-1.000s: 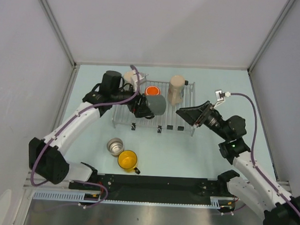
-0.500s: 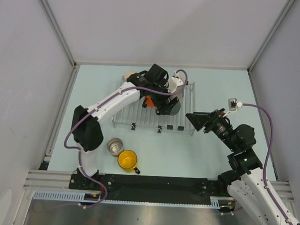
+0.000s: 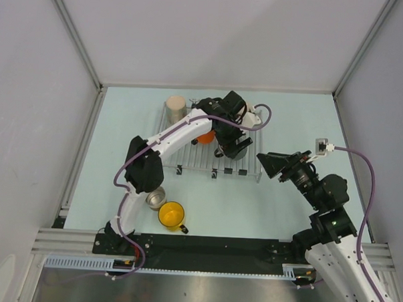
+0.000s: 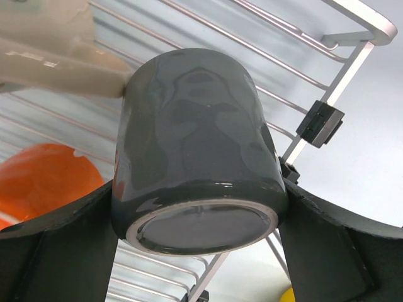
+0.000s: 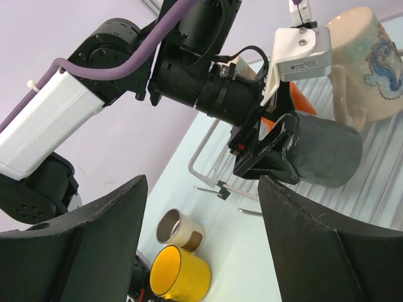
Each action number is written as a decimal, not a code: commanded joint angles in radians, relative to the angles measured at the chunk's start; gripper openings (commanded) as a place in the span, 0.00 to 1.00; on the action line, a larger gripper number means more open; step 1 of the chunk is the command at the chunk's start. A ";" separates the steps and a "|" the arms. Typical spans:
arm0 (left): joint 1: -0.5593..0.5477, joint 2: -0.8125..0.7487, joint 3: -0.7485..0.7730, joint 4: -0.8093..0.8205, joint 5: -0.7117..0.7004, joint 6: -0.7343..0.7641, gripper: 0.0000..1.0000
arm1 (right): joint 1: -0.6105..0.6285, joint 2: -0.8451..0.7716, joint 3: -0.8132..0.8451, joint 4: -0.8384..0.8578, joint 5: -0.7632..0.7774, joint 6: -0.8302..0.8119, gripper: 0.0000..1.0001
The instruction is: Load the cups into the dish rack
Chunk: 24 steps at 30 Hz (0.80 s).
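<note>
Dark grey mug (image 5: 327, 157), upside down over the right part of the dish rack (image 3: 167, 151), clamped between the fingers of the left gripper (image 4: 198, 195); right gripper (image 3: 269, 165) spread wide, empty, just right of the rack.

glossy glazed dark grey mug (image 4: 195, 151), thin shiny metal wires of the dish rack (image 4: 368, 24), glossy orange cup (image 4: 44, 179) lower left, shiny steel cup (image 5: 179, 231)
</note>
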 commanded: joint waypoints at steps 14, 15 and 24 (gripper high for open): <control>-0.033 0.106 0.112 -0.011 0.010 0.034 0.86 | -0.078 -0.024 -0.037 0.008 -0.047 0.007 0.74; -0.032 0.104 0.111 -0.002 0.006 0.031 0.93 | -0.081 -0.025 -0.039 0.010 -0.054 0.007 0.74; -0.032 0.063 0.100 0.045 0.023 0.012 1.00 | -0.094 -0.005 -0.048 0.020 -0.079 0.009 0.74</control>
